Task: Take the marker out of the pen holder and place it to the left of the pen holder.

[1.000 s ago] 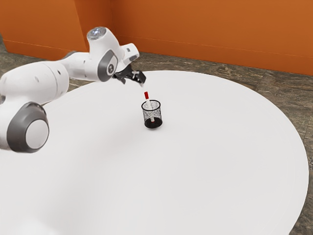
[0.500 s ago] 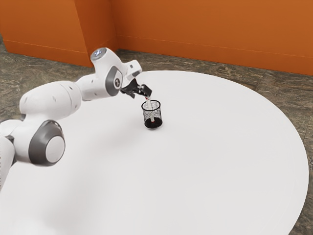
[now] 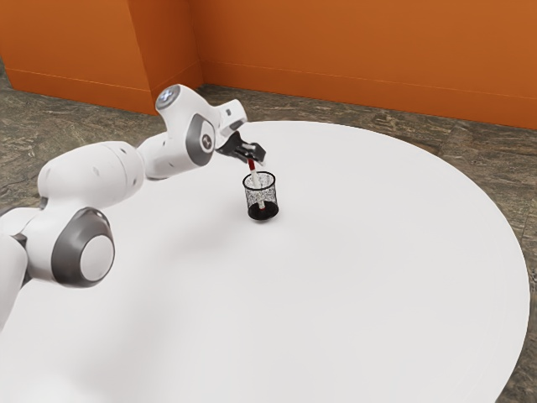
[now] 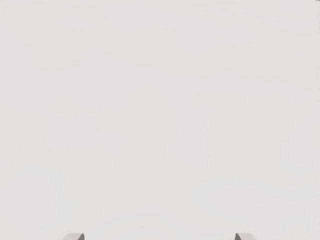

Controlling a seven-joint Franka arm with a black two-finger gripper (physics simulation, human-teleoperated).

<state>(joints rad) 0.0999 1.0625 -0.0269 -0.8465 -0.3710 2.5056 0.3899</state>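
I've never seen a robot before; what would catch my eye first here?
Probably the big white arm, reaching in from the exterior view's left, its black jaws near a red-ended marker. Next, the black mesh pen holder that the marker leans in, on the round white table. Behind them stretches a bright orange wall.

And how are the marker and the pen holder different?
The marker is white with a red end, but the pen holder is black mesh you can peek through.
The marker is skinny, while the pen holder is much wider.
The marker leans, but the pen holder stands up straight.
Both are roundish, like tubes.
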